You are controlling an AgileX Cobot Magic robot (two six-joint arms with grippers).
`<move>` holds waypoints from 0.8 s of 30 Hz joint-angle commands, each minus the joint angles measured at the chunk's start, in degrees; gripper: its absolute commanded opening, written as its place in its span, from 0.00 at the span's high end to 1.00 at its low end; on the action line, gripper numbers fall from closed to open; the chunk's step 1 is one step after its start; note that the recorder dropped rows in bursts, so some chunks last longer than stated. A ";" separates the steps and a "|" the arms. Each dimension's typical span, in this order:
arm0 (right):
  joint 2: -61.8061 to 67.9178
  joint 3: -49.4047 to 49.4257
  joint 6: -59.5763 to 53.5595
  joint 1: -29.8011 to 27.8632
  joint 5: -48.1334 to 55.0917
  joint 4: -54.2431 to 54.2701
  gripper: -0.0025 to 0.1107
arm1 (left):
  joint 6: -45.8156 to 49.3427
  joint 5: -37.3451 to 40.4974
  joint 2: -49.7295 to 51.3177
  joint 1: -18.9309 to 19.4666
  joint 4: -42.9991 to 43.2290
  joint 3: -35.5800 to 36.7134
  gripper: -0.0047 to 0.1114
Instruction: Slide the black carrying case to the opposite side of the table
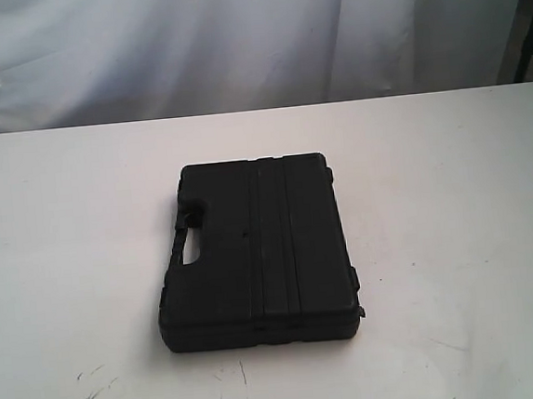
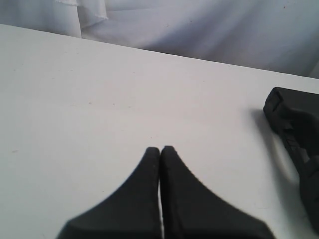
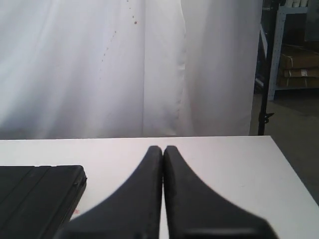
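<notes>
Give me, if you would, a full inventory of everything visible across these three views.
black carrying case: one, black, lying flat near the middle of the table, handle cut-out toward the exterior view's left.
table: one, white, with dark scuffs near its front edge.
cloth backdrop: one, white, hanging behind the table.
shelf rack: one, blue-grey, past the backdrop's edge, holding brown boxes.
left gripper: one, black, shut, over bare table, apart from the case.
right gripper: one, black, shut, holding nothing, beside the case.
</notes>
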 commanded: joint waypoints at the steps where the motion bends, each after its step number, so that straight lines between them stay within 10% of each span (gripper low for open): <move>1: -0.44 0.28 -0.95 -0.32 0.22 -2.26 0.98 | -0.14 -0.76 -0.27 -0.40 -0.35 0.22 0.96; 24: -8.51 14.66 0.21 -0.32 -4.40 -1.72 0.98 | -0.04 -0.76 -0.27 -0.40 -0.35 0.22 0.96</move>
